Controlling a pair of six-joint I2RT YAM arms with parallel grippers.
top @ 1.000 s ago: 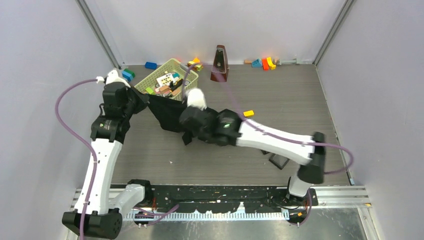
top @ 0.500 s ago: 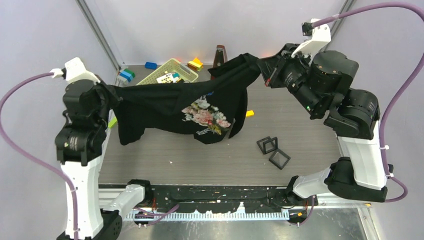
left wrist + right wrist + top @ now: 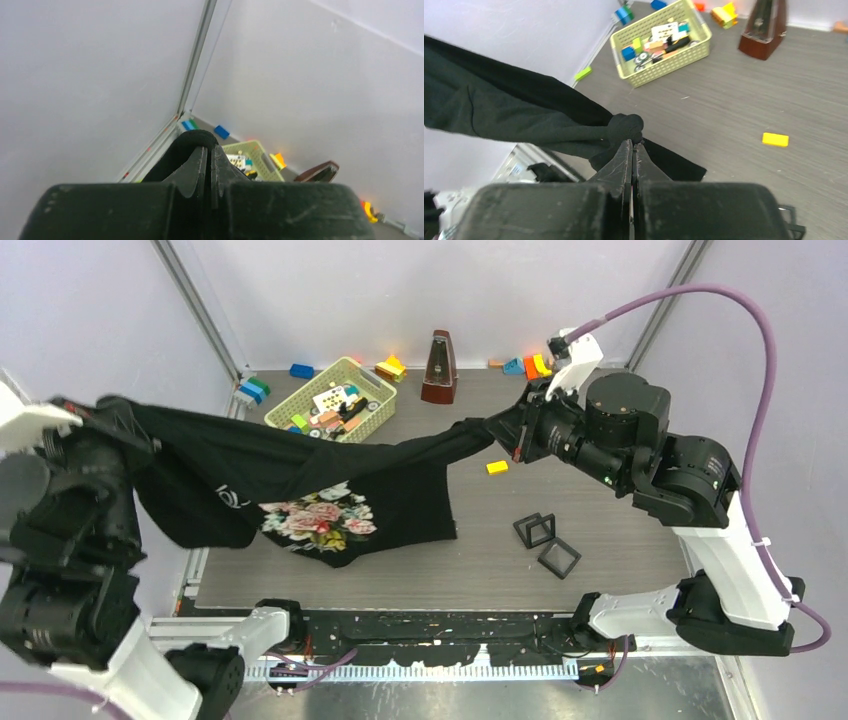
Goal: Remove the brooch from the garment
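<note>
The black T-shirt (image 3: pixel 300 465) with the pink-rose print (image 3: pixel 320 520) hangs stretched between my two grippers, high above the table. My left gripper (image 3: pixel 95 412) is shut on its left end, with black cloth bunched over the fingertips in the left wrist view (image 3: pixel 197 140). My right gripper (image 3: pixel 512 430) is shut on its right end, a knot of cloth (image 3: pixel 624 127) pinched at the fingertips. The print faces the camera at the lower middle. No tiny blue brooch shows in any view.
A green basket (image 3: pixel 335 400) of small toys stands at the back left, a brown metronome (image 3: pixel 438 368) behind centre. A yellow block (image 3: pixel 496 467) and two small black square boxes (image 3: pixel 545 542) lie at the right. Coloured blocks (image 3: pixel 530 365) line the back wall.
Both arms have pulled the shirt out of a bunch and stretched it wide. The left gripper swung far left and toward the camera; the right gripper went higher and to the right.
</note>
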